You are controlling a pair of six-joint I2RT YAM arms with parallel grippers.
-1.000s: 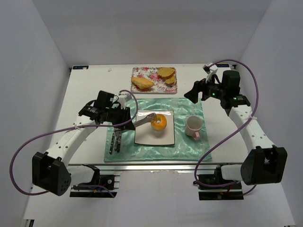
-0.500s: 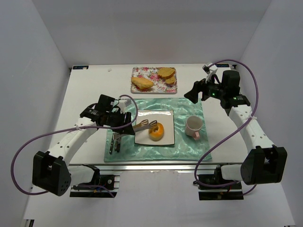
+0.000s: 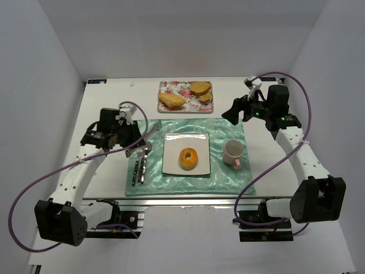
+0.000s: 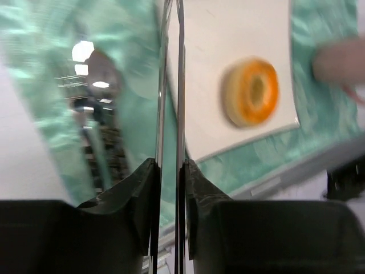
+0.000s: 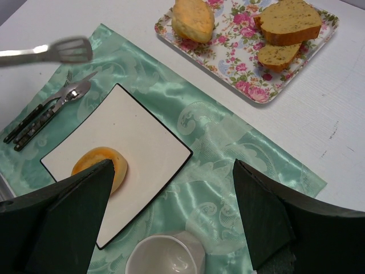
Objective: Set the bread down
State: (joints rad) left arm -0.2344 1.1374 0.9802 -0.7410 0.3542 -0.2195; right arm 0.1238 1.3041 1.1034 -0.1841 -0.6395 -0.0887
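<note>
- The pale green satin placemat (image 3: 228, 177) lies across the middle of the white table (image 3: 114, 91).
- A white square plate with a dark rim (image 3: 174, 142) sits at the placemat's centre.
- The right gripper (image 5: 172, 171) hovers over the far right, jaws spread wide and holding nothing.
- The left gripper (image 4: 170, 171) has its jaws nearly together, pinching both thin arms of the slim metal tongs (image 3: 147, 130), which hang over the placemat's left edge, well apart from the plate.
- The golden-orange ring-shaped bread (image 3: 188, 158) lies flat on the plate with nothing touching it.
- The placing looks done. What the next move calls for is parking the tongs, kept clear of the dark-handled cutlery (image 3: 138, 168) and the plate.
</note>
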